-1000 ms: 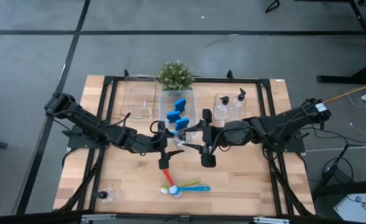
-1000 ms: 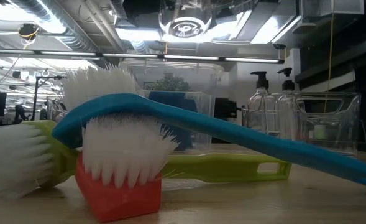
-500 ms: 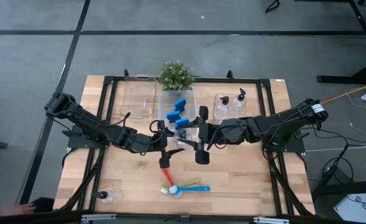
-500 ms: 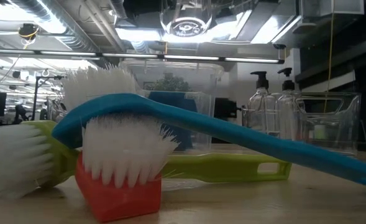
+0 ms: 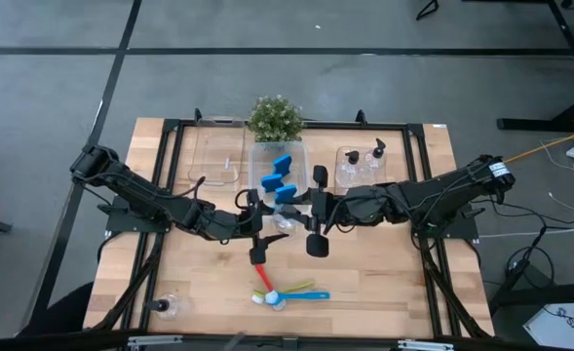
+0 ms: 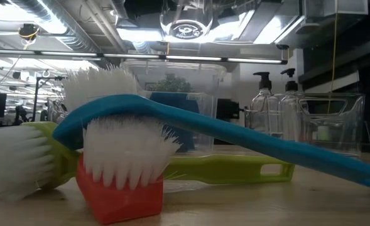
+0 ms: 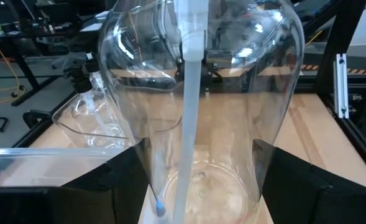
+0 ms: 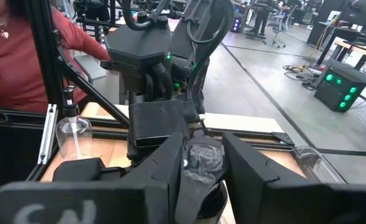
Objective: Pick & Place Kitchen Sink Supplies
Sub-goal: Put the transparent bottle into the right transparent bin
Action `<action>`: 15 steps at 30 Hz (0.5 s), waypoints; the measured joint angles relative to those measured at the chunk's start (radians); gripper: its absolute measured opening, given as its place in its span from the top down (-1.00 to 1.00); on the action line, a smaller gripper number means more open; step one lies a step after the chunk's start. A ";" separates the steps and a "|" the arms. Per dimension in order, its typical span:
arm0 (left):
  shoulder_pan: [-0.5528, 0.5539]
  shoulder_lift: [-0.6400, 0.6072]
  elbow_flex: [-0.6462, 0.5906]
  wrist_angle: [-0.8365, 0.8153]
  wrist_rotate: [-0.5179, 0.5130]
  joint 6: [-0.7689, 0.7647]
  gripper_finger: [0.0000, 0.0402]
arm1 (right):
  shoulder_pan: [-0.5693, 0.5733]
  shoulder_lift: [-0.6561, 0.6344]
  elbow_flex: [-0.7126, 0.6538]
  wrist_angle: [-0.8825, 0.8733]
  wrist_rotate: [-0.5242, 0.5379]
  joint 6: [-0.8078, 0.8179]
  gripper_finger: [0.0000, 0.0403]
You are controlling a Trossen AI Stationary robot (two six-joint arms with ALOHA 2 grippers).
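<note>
While the left gripper (image 5: 270, 230) is clamping the body of a clear bottle (image 7: 198, 118) above the middle of the table (image 5: 384, 283), the right gripper (image 5: 301, 222) is closing its fingers (image 8: 170, 168) around the bottle's black pump top (image 8: 201, 158). Inside the glassy, rounded body, a thin white tube is running down its length.

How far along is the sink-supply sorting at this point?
Done: blue sponges sit in the middle bin, and two pump bottles stand in the right bin. In hand: the left claw holds a clear bottle mid-table, with the right claw at its other end. Left: the red, blue and yellow-green brushes lie piled at the front, and one bottle lies near the front-left corner.
</note>
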 joint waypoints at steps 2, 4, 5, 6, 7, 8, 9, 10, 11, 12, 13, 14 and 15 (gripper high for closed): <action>0.000 0.000 0.000 -0.002 0.002 -0.002 -0.26 | 0.000 0.000 0.001 -0.012 0.000 0.010 0.54; 0.000 0.001 0.000 -0.003 0.002 0.000 -0.27 | 0.000 0.000 0.001 -0.018 0.000 0.017 0.54; 0.000 0.001 0.000 -0.003 0.002 0.002 -0.28 | 0.000 0.000 0.001 -0.020 0.000 0.017 0.54; 0.000 0.001 0.000 -0.003 0.002 0.002 -0.30 | 0.000 -0.001 0.001 -0.023 0.000 0.017 0.54; 0.000 0.001 0.000 -0.003 0.002 0.001 -0.33 | 0.000 -0.004 0.001 -0.028 -0.001 0.018 0.54; 0.000 0.001 0.000 -0.002 0.002 0.001 -0.36 | 0.000 -0.009 0.001 -0.035 -0.001 0.018 0.54; 0.000 0.001 0.000 0.001 0.000 0.002 -0.39 | 0.000 -0.014 0.001 -0.042 -0.001 0.019 0.54; 0.001 0.001 0.000 0.004 -0.002 0.002 -0.42 | 0.000 -0.020 0.001 -0.048 -0.004 0.019 0.54; 0.001 0.001 0.000 0.007 -0.002 0.001 -0.46 | 0.001 -0.030 0.001 -0.060 -0.004 0.023 0.54; 0.003 0.001 0.000 0.010 -0.002 -0.001 -0.49 | 0.001 -0.039 0.001 -0.077 -0.004 0.029 0.54; 0.003 0.001 0.000 0.014 -0.001 -0.005 -0.53 | 0.001 -0.047 0.001 -0.089 -0.004 0.038 0.54; 0.003 0.001 0.000 0.019 0.000 -0.007 -0.56 | 0.001 -0.057 0.000 -0.103 -0.003 0.046 0.54; 0.003 0.001 0.000 0.024 -0.001 -0.008 -0.60 | 0.001 -0.068 0.000 -0.121 -0.005 0.054 0.54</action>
